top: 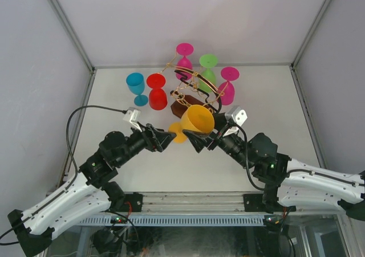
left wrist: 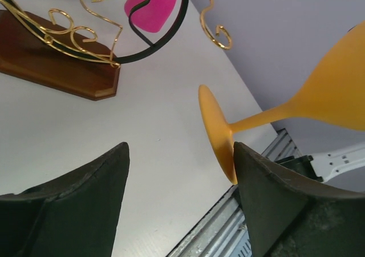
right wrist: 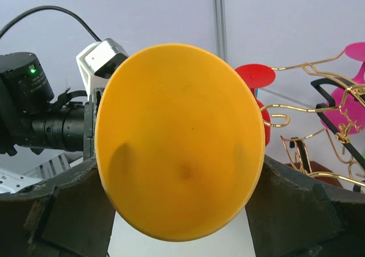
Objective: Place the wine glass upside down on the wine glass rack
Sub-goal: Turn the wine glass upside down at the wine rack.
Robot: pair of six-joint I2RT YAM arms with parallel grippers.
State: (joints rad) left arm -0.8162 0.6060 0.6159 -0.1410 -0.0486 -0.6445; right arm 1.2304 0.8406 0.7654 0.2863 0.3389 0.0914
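A: Quick one, L to R. What worries you?
B: Upper left of the top view: blue glass sits just beside the wine glass rack. A wide arm swing up there knocks it over
A: And the left gripper?
B: The left gripper has its jaws wide, nothing held. In its wrist view the orange wine glass lies sideways in the air. Its foot touches only the pad at the right of the frame, other pad well apart. If it closes like that, I reckon the pad shoves the disc & twists the glass in the other grip
A: Where's the glass?
B: Centre of the top view, above the table, just in front of the rack, not on it yet. The right gripper clamps the bowl, a finger each side. Smooth cone, so it could slip. If right lets go before left has the foot, it drops
A: Rack?
B: Crowded. Pink glasses & a green glass hang foot-up already, w/ gold scroll ends poking out. The foot could snag a scroll or bump a hung glass going in
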